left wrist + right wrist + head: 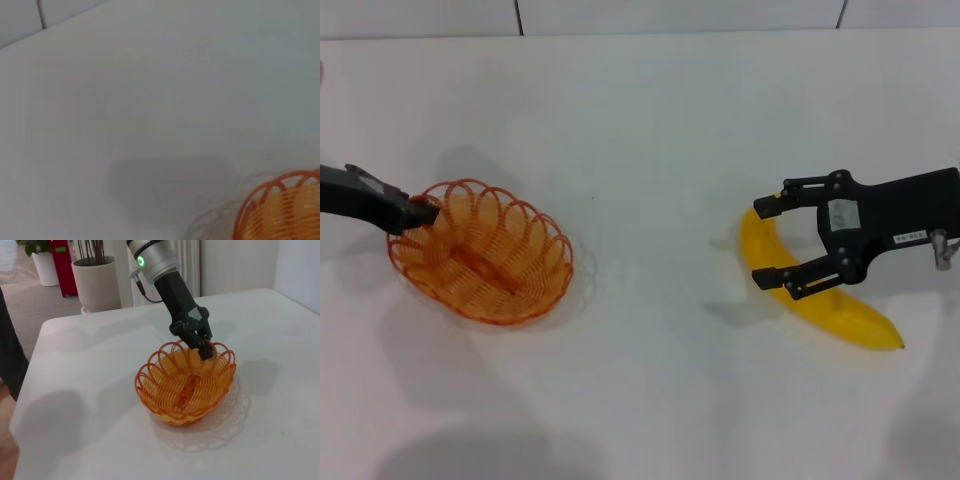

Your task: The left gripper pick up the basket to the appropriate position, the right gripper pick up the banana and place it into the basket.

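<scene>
The orange wire basket [485, 252] stands on the left of the white table; it also shows in the right wrist view [185, 382] and partly in the left wrist view [282, 207]. My left gripper [423, 212] is shut on the basket's rim at its left end, as the right wrist view [205, 347] shows. The basket looks slightly tilted; I cannot tell whether it is off the table. The yellow banana [845, 313] lies on the right. My right gripper [766, 242] is open above it, one finger over the banana's upper end, the other further down.
The white table [650, 150] runs back to a tiled wall. The right wrist view shows the table's far edge [65, 322], with plant pots [95, 282] and a red object [62, 262] on the floor beyond.
</scene>
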### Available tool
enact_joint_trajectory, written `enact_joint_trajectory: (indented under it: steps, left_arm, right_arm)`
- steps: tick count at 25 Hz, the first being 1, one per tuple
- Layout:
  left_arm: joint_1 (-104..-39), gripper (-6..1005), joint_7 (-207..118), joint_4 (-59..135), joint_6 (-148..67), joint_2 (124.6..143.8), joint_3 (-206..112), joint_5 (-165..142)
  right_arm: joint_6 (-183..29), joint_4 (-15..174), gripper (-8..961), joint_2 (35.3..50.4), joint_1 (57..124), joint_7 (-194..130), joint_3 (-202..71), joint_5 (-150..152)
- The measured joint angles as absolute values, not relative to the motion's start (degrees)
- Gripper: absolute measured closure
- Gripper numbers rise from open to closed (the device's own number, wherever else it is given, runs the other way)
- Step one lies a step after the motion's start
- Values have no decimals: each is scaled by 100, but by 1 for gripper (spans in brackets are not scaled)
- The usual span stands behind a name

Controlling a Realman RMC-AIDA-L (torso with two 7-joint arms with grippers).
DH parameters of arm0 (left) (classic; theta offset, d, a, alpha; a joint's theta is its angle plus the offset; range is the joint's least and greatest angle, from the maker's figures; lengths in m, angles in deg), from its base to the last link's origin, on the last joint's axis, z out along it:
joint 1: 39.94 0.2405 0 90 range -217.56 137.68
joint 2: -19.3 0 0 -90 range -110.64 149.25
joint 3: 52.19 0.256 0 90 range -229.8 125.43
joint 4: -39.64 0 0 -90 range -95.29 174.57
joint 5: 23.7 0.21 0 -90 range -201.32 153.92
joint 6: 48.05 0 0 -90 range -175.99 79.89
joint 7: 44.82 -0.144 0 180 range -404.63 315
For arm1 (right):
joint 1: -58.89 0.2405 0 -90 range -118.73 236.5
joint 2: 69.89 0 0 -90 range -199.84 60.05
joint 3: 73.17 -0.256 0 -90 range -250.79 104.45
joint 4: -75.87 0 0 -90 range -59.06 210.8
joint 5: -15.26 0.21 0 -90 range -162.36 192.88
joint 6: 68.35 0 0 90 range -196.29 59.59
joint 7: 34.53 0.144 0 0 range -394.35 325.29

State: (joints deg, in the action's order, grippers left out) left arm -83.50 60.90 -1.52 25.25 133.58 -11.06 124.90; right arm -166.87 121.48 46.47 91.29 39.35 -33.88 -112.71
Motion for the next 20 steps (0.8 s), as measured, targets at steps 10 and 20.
enact_joint_trajectory:
  steps: [10, 20]
  left_arm:
    - [-8198, 909, 6166, -1163, 3501, 13500, -1128, 11904]
    - [-8278, 926, 6262, -657, 2966, 13542, -1227, 10917]
  right_arm:
    - [-16687, 12148, 46, 4647, 9125, 3969, -3388, -11273]
    - [-16693, 12148, 46, 4656, 9206, 3999, -3385, -11310]
